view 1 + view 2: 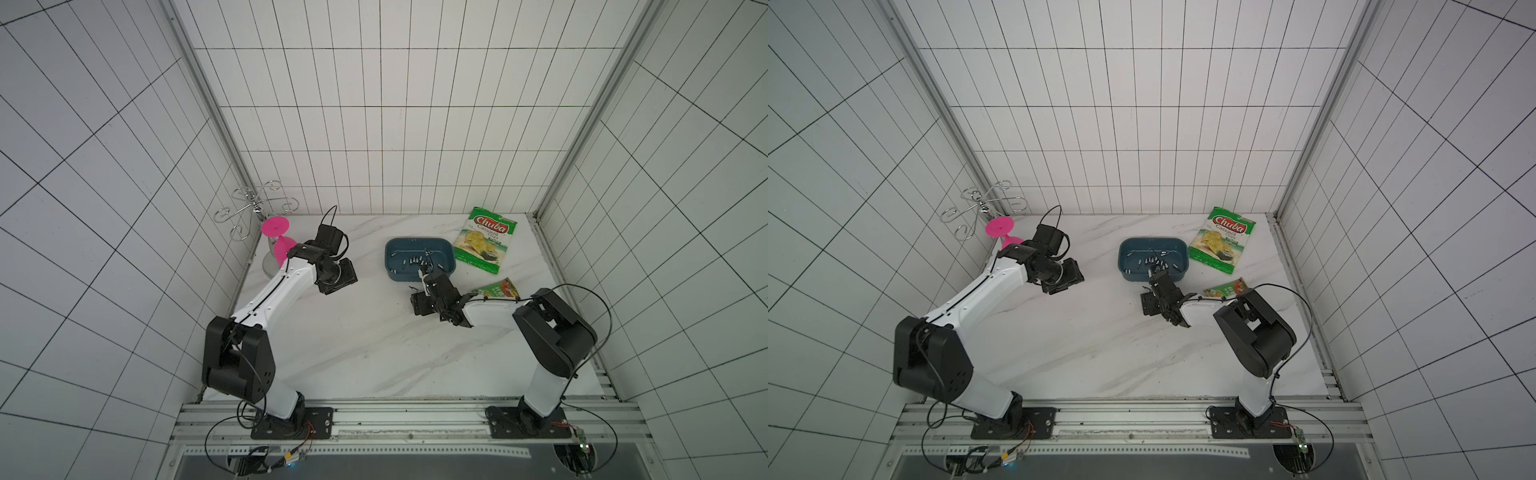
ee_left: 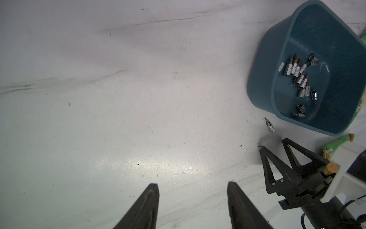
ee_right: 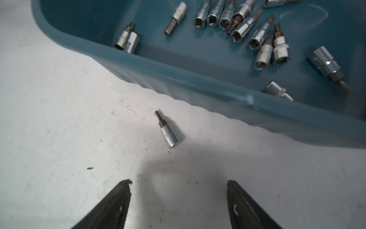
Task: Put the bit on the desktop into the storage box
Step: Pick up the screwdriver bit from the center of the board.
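Low over desk [image 3: 59,119], hovers with right claw [image 3: 178,181] released near socket bit [image 3: 168,132] beside storage box [image 3: 178,75]; left claw [image 2: 193,185] released too.

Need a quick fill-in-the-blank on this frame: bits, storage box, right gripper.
1. One bit lies on the ____, just outside the storage box.
2. The other bits lie ____ the storage box.
3. The right gripper is ____ and holds nothing.

Missing words: desktop; inside; open.

On the desktop [image 1: 353,332], the storage box [image 1: 390,270] holds scattered bits [image 1: 415,262], a green chip bag [image 1: 484,241] just beside it.
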